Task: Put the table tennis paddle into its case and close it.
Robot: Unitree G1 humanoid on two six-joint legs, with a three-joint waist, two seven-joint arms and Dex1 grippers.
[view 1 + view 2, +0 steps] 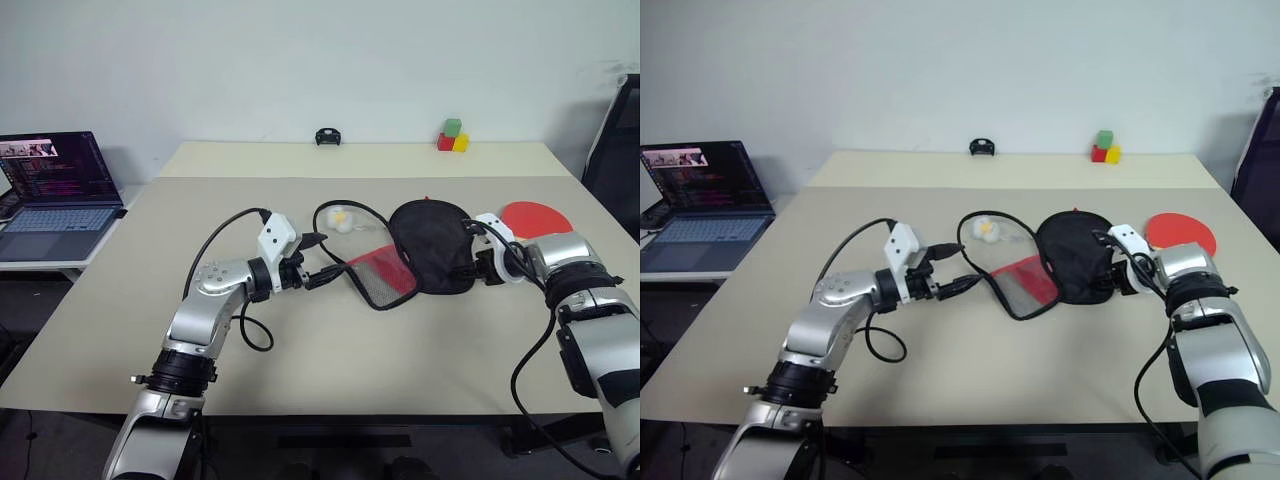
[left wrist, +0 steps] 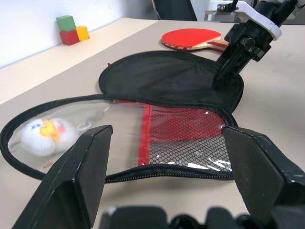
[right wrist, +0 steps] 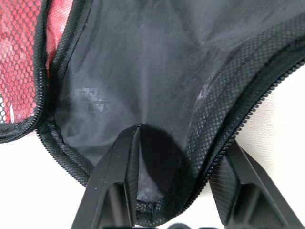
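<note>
Firstly, a wide pale surface (image 1: 300,380), carrying everything. Near its middle, the case (image 1: 430,245), unzipped and spread flat in two halves: black lining facing up on the right half, red mesh pocket on the left half.

Then the paddle (image 1: 537,217), flat on the surface with red face up, just beyond the right tool (image 1: 468,266) and a little to its right, not yet in the case. Long axis roughly front to back, handle apparently toward the near side, partly hidden behind the right wrist. Clearly closer to the right arm; well apart from the left one.

Right tool with fingers spread, straddling the right edge of the black lining. Left tool (image 1: 325,275) wide open and empty, pointing level at the mesh half's zipper edge, just beside it.
</note>
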